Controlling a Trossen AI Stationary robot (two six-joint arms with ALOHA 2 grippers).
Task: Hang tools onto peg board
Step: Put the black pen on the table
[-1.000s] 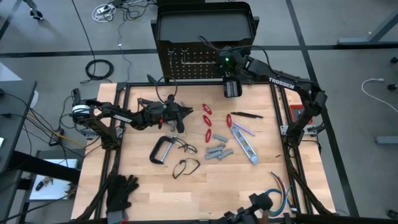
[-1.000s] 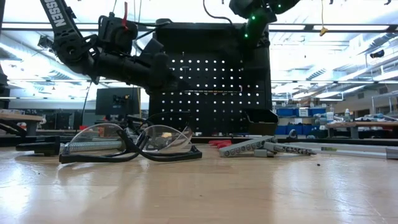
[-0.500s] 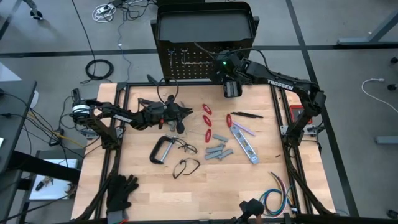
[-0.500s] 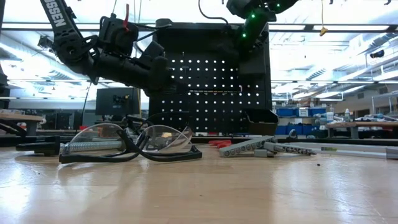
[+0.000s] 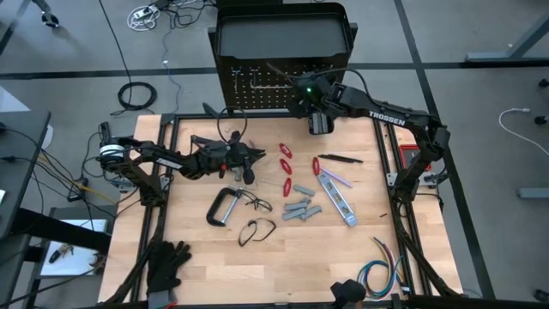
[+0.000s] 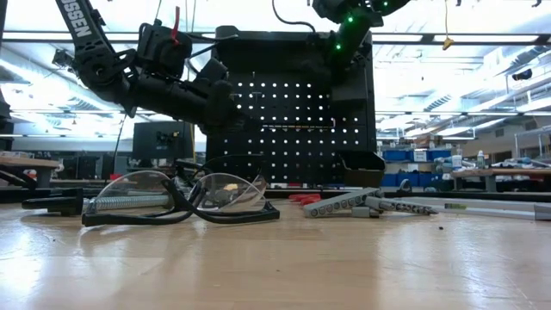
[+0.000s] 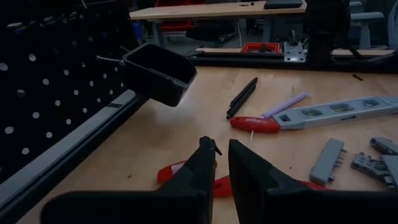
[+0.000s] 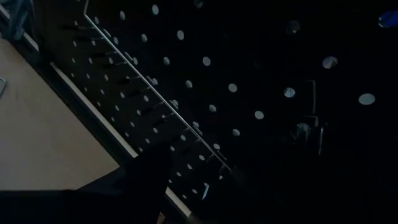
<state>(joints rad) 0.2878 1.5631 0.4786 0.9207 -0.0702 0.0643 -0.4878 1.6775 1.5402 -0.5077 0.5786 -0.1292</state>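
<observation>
The peg board stands upright at the far edge of the table, its small black bin low on its face. The right gripper is raised against the board's face; its wrist view shows rows of holes and a thin silver rod lying across the hooks; its fingers are apart, and nothing is visibly held. The left gripper hovers low over the table's left half, fingers nearly together with only a narrow gap and nothing between them. The tools lie unhung on the wood: a black C-clamp, red-handled tools, a silver flat bar tool and grey metal pieces. Judgement: the clamp is stiff and the heaviest piece, best taken across its frame so the open bow is free to catch a hook. The red handles look grippy and light; take them mid-handle. The flat bar looks smooth and likely to slip or pivot; grip it near one end, across its narrow width. Safety glasses are fragile and outside the task.
</observation>
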